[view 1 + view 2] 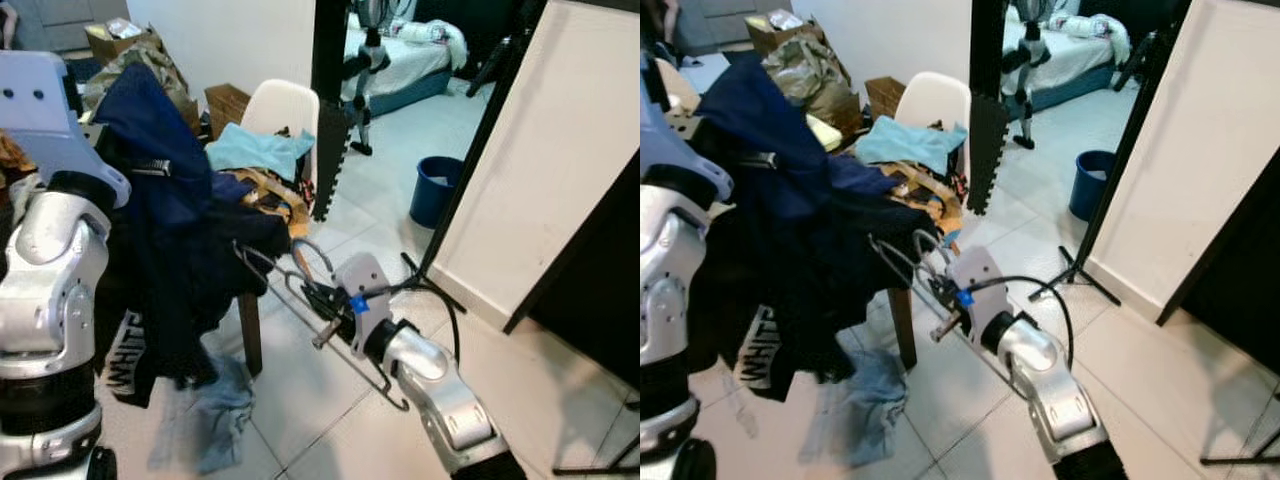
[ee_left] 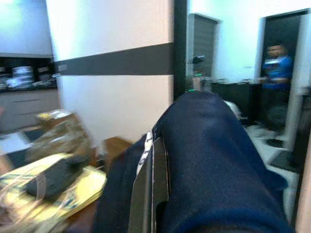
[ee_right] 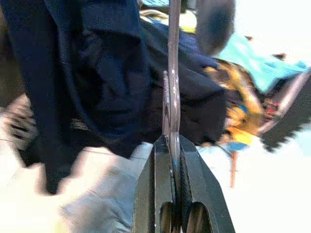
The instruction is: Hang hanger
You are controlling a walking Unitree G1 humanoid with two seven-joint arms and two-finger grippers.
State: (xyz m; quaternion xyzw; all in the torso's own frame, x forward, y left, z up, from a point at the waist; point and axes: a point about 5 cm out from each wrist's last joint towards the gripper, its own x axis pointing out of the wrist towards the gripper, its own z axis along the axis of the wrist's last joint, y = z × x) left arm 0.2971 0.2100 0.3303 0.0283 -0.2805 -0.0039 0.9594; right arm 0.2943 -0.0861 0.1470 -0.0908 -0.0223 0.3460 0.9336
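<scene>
Right gripper (image 1: 322, 305) low over the tiled floor (image 1: 330, 420), fingers (image 3: 165, 194) pinched narrow on a thin metal hanger (image 1: 290, 285); right wrist view shows the wire rod clamped between both pads. Hanger held out in front of the forearm, hook end up near the dark clothes, its long bar clear of the floor beside the arm. Just beyond it, a navy garment (image 1: 165, 200) with white lettering near its hem hangs in front of the left arm. Left gripper (image 2: 153, 194) is buried in that navy fabric; cannot tell its finger state. Behind, a white chair (image 1: 285, 110) heaped with a teal cloth (image 1: 255, 150) and tan straps. Light blue cloth (image 1: 215, 410) crumpled on the floor under the garment. Blue bucket (image 1: 435, 190) by the white board's foot. Person in blue, blurred, in a doorway in left wrist view.
</scene>
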